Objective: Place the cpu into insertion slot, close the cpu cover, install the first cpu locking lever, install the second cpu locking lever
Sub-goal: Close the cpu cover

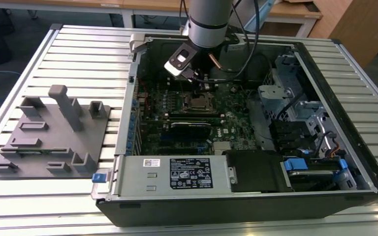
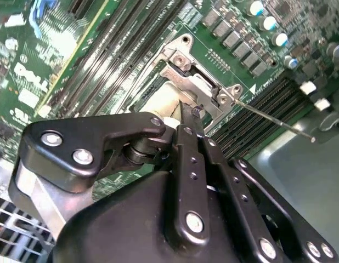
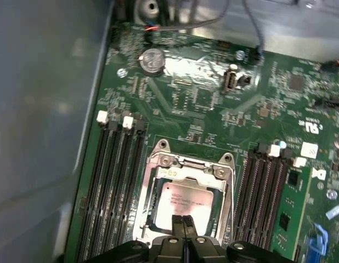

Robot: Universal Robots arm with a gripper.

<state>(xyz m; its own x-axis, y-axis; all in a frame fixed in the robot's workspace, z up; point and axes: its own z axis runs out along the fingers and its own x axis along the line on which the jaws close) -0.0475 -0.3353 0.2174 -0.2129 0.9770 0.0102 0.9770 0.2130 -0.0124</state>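
Slatted metal counter point(image 1: 77, 49) runs under everything we see. At nine o'clock in the exterior view sits a grey fixture block point(image 1: 51, 137). Toward the centre lies an open computer case point(image 1: 241, 211), its power supply point(image 1: 175, 172) at six o'clock. From twelve o'clock the arm reaches down, and we find the end effector point(image 1: 200, 86) narrow, fingers pressed together, just over the insertion slot point(image 1: 198, 102). In the first wrist view the cpu point(image 3: 183, 197) lies in that slot, framed by the cpu cover point(image 3: 188, 166), with the fingertips point(image 3: 179, 223) at its edge. In the second wrist view a thin locking lever point(image 2: 273, 118) sticks out past the socket corner.
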